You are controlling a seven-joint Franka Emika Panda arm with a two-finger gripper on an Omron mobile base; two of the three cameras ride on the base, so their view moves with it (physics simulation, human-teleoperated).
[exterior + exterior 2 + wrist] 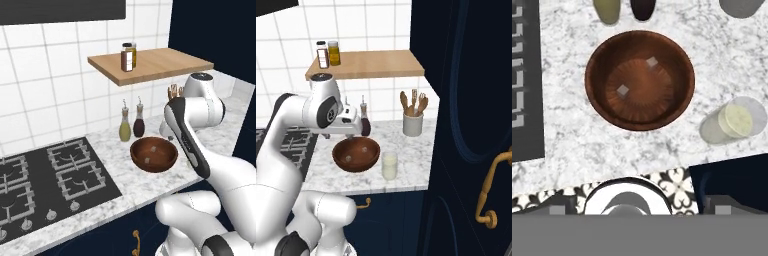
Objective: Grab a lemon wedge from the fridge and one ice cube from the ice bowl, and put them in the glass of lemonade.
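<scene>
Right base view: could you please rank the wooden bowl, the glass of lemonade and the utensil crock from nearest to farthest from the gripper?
1. Wooden bowl, directly below the gripper.
2. Glass of lemonade, right of the bowl, near the counter's front edge.
3. Utensil crock, farther right, back by the wall.

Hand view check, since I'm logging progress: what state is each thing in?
ice bowl: upright on the counter, two ice cubes inside
glass of lemonade: upright, filled, no cube visible in it
oil bottles: upright, stoppered
claw: above the bowl; finger gap unclear
</scene>
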